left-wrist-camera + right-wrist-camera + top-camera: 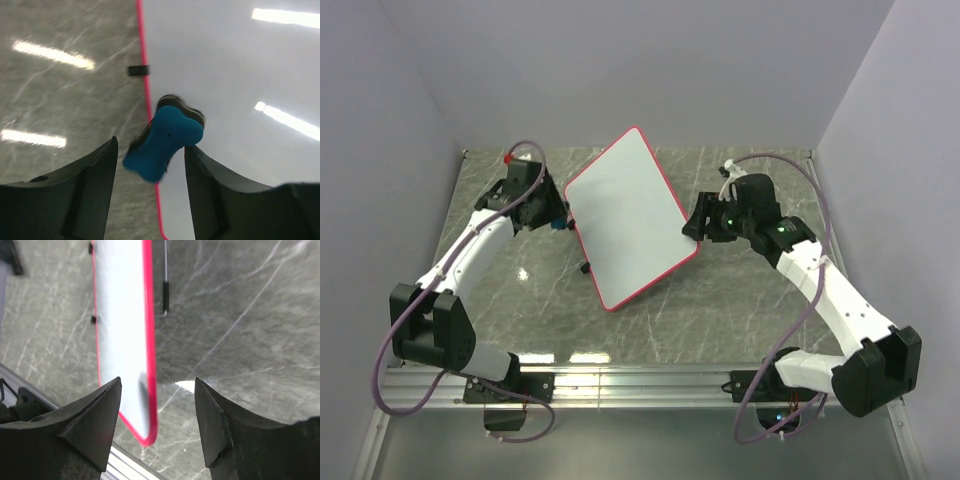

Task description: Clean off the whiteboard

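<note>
The whiteboard (630, 215), white with a red-pink rim, lies at an angle in the middle of the table, and its face shows no marks. At its left edge my left gripper (556, 222) is open. A small blue and black eraser (165, 142) is in the air between the spread fingers; it is clear of the left finger and close against the right one. My right gripper (696, 228) is open at the board's right side. The rim (148, 340) and a rounded corner stand between its jaws, and neither jaw touches them.
The table is grey marble (740, 300), with walls close on three sides. A metal rail (620, 380) runs along the near edge. Black feet (138, 70) stick out from the board's edge. A thin rod with a black sleeve (165, 292) lies beyond the board.
</note>
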Tool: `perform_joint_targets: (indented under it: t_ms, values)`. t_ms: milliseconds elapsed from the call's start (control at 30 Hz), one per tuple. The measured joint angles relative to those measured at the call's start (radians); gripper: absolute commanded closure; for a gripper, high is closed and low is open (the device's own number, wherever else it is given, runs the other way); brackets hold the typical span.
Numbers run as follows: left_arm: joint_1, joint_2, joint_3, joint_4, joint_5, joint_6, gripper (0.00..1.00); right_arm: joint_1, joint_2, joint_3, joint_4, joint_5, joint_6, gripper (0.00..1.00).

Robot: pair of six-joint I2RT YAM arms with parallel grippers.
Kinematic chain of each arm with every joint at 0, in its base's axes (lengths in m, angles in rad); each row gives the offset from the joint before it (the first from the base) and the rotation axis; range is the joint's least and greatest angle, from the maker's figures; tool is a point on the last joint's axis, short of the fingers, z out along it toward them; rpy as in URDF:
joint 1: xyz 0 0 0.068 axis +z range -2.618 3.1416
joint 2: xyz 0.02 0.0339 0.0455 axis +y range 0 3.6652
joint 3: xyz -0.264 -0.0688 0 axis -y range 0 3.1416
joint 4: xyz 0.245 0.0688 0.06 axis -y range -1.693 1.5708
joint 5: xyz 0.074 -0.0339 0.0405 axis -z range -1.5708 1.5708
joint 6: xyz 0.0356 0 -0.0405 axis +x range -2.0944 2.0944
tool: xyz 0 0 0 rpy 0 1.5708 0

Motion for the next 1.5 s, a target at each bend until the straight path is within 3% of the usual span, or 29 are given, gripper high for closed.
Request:
perform_joint_targets:
  t_ms: [300, 500, 633, 933, 967, 1000, 1333, 1500]
  values:
    - [0.04, -0.033, -0.34, 0.032, -0.11, -0.031, 0.38, 0.0, -0.194, 0.079, -0.059, 0.074, -0.007, 0.29]
    - [0.052, 0.022, -0.381, 0.034, -0.139, -0.053, 0.37, 0.0, -0.33, -0.006, -0.083, 0.1, -0.002, 0.3]
    - [0.054, -0.027, -0.377, 0.042, -0.128, -0.053, 0.34, 0.0, -0.393, -0.075, -0.14, 0.119, 0.006, 0.29]
    - [0.054, -0.188, -0.254, 0.023, -0.033, -0.052, 0.26, 0.0, -0.476, -0.051, -0.221, 0.227, 0.037, 0.29]
    - [0.054, -0.207, -0.244, 0.022, -0.022, -0.052, 0.13, 0.0, -0.477, -0.04, -0.224, 0.246, 0.043, 0.29]
    - [0.054, -0.229, -0.231, 0.02, -0.007, -0.046, 0.08, 0.0, -0.477, -0.034, -0.224, 0.258, 0.051, 0.29]
    - [0.054, -0.302, 0.038, -0.06, 0.033, -0.052, 0.02, 0.0, -0.52, -0.044, -0.217, 0.182, 0.082, 0.3]
    - [0.054, -0.232, 0.299, -0.171, 0.032, -0.05, 0.02, 0.0, -0.563, -0.146, -0.245, 0.091, 0.09, 0.3]
